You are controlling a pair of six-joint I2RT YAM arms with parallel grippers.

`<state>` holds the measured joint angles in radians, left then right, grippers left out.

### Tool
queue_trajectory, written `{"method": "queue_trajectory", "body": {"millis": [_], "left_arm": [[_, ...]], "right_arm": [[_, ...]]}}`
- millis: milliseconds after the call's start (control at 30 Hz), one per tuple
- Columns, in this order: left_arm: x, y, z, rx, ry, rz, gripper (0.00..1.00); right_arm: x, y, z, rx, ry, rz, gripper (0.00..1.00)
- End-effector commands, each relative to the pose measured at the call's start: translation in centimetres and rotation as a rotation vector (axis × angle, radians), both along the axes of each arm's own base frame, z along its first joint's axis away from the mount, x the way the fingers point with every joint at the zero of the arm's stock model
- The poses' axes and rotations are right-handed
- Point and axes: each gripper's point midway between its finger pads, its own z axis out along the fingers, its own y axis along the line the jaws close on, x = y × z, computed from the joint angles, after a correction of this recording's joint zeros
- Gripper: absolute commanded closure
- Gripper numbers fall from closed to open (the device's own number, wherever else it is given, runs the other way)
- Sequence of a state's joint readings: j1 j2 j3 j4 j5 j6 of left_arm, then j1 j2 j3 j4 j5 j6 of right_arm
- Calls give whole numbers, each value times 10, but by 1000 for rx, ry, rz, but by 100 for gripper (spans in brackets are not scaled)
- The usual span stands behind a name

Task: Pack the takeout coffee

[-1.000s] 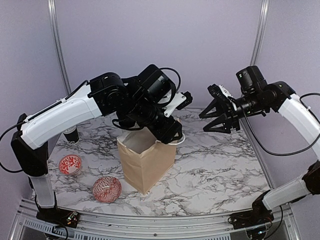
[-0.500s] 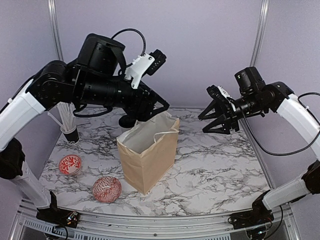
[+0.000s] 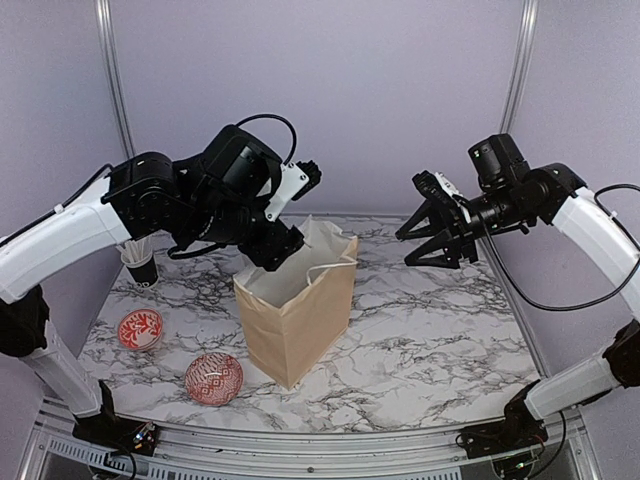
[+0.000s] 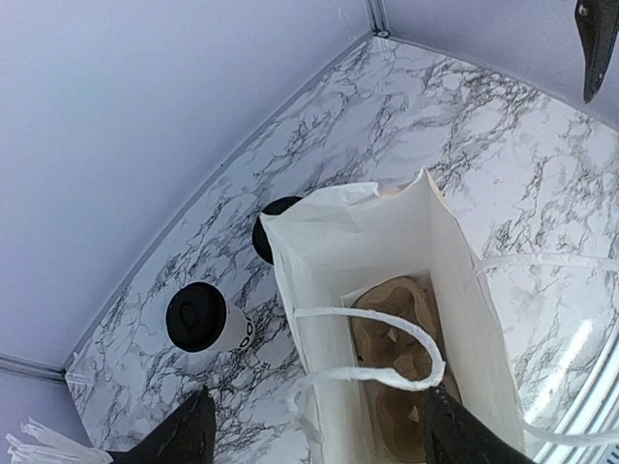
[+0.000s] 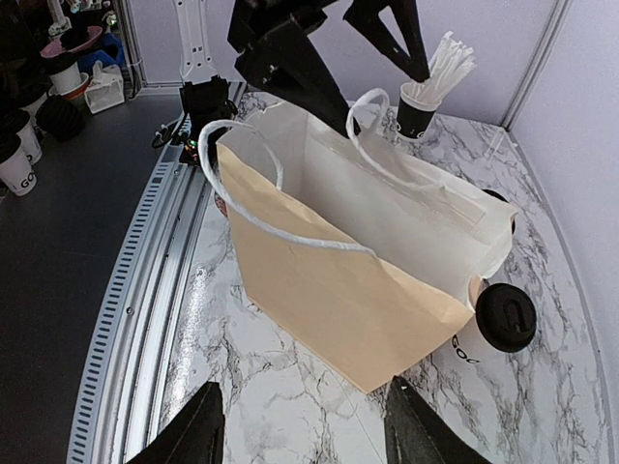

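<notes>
The marble worktop filled the scene. The left arm reached in over it from the left, and the right arm was raised in the air at the right.

A tall tan paper bag with white handles stood upright and open near the middle of the worktop. The left tool hung just above the bag's far-left rim, looking down into the opening. Its jaws were spread and released, with nothing between them. The right tool hovered well apart from the bag on the right, facing it. Its jaws were also spread wide and gripped nothing.

The brown pulp carrier lay flat on the bottom of the bag, and no cup showed in the parts of its wells that could be seen.

Two red-and-white bowls sat at the near left of the worktop, one beside the left arm's post and the other nearer the front edge.

The two lidded coffee cups stood on the worktop at the far side of the bag, outside it. One stood in the open just beside the bag, and the other was half hidden behind the bag's rim.

A dark cup of white straws stood at the far left.
</notes>
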<state>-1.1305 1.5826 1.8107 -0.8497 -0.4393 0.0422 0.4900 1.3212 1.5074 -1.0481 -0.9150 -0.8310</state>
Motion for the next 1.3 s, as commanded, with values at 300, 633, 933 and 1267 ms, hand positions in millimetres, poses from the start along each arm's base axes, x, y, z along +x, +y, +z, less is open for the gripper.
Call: {"method": "queue_trajectory", "body": {"millis": [300, 633, 933, 1267], "left_arm": [[34, -32, -3, 118, -69, -15, 69], [8, -90, 5, -20, 12, -202, 100], [-90, -139, 15, -173, 118, -542, 100], [-195, -135, -14, -180, 321, -827, 100]], "right_arm": [[-2, -5, 2, 0, -20, -18, 46], [36, -22, 10, 1, -48, -198, 54], [87, -53, -14, -44, 11, -407, 52], [104, -63, -35, -52, 46, -458, 51]]}}
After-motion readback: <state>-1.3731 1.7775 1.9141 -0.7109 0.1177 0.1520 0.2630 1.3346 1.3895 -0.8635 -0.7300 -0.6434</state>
